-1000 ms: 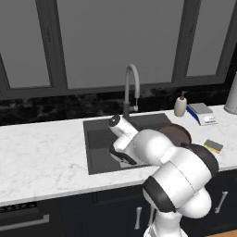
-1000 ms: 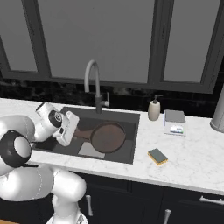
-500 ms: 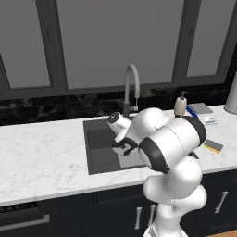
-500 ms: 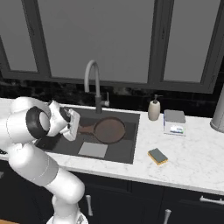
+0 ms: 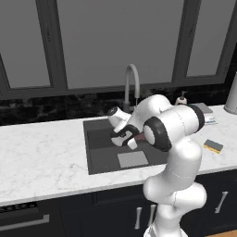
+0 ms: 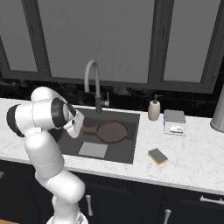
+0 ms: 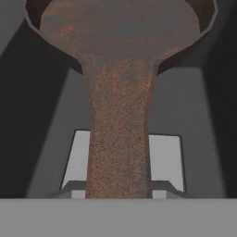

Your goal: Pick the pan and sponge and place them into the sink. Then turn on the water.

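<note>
- Gripper (image 6: 78, 127): closed on the long handle of the pan (image 6: 111, 131); in the hand view the handle (image 7: 118, 139) is seen running from between the jaws up to the pan's round bowl at 12 o'clock.
- Pan: held inside the sink (image 6: 129, 151), over its rear half; whether the pan touches the basin floor cannot be told. The bowl is seen in the right base view; in the left base view a short piece of the brown handle (image 5: 140, 137) is shown beside the gripper (image 5: 124, 140), the rest being covered by the arm.
- Sink: dark grey basin set in the white marble counter (image 6: 197, 162); a light grey square patch (image 6: 93, 150) is seen at 7 o'clock from the pan.
- Sponge (image 6: 157, 156): lying on the counter at 4 o'clock from the pan, outside the sink, well apart from the gripper; also seen in the left base view (image 5: 213, 146).
- Faucet (image 6: 92, 83): grey gooseneck behind the sink.
- Soap-pump bottle (image 6: 153, 109) and flat box (image 6: 175, 121): standing on the counter past the sink's right rim.
</note>
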Motion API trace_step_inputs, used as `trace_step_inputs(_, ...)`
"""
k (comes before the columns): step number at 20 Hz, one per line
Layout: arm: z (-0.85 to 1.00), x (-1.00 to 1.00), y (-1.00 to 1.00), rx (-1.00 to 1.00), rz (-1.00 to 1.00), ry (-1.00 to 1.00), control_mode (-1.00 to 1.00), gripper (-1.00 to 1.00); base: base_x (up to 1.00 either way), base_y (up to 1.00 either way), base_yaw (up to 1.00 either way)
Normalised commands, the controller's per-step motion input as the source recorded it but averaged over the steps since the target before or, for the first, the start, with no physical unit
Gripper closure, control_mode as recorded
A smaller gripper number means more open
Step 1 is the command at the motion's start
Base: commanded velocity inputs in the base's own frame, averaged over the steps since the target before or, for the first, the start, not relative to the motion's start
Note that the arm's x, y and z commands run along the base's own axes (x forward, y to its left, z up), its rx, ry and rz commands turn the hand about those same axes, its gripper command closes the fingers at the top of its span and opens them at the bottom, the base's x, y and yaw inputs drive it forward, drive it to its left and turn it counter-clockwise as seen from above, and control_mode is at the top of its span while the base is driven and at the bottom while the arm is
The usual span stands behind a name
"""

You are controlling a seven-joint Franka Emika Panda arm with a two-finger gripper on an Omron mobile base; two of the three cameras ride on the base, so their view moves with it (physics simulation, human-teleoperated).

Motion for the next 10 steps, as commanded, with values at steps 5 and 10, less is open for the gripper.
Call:
trace_step_inputs(5,-0.59,-0.05,0.22,0.0,-0.27,-0.02,-1.0,1.0,0.0,0.0,0.0)
trace_step_inputs(10,-0.57,-0.09,0.73,-0.01,-0.21,-0.09,-1.0,1.0,0.0,0.0,0.0)
